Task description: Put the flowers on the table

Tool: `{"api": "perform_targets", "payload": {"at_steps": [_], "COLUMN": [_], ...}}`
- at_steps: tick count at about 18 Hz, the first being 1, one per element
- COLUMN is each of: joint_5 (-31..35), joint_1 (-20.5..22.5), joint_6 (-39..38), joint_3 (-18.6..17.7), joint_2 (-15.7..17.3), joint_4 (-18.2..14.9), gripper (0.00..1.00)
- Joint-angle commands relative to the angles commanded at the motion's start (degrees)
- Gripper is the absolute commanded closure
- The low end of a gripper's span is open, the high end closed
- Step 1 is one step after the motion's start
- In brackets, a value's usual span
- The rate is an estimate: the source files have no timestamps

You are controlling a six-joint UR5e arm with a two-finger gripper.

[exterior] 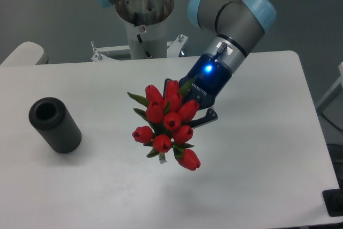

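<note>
The flowers (169, 122) are a bunch of red tulips with green leaves, heads pointing toward the camera and down-left. My gripper (188, 110) sits right behind the bunch, coming in from the upper right with a blue light on its wrist. It is shut on the stems, which are hidden behind the blooms. One dark finger (208, 117) shows to the right of the heads. The bunch hangs over the middle of the white table (257, 154), clear of the surface.
A dark grey hollow cylinder (54, 125) stands upright at the left of the table. The arm's base (143, 20) stands behind the far edge. A dark object (335, 203) sits at the front right corner.
</note>
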Motion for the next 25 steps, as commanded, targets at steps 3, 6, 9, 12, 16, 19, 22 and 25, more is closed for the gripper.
{"api": "perform_targets", "payload": {"at_steps": [3,6,9,12,16,19,22,25], "joint_5": [0.3,0.4,0.4,0.7,1.1,5.9,15.1,22.2], "joint_1": [0.0,0.0,0.3,2.3,3.8,4.3,3.9,3.4], "joint_6": [0.0,0.0,0.0,0.0,5.4,7.9,8.9,10.8], "joint_3": [0.1,0.4,0.7,1.3,0.1,-1.1,-2.1,-2.7], "joint_2": [0.0,0.1,0.3,0.5,1.0,2.3,3.9,5.1], "joint_4": [0.1,0.0,0.0,0.0,-0.2,-0.3,-0.4,-0.4], "gripper": [0.73,0.73,0.73,0.73,0.73,0.73,0.73,0.73]}}
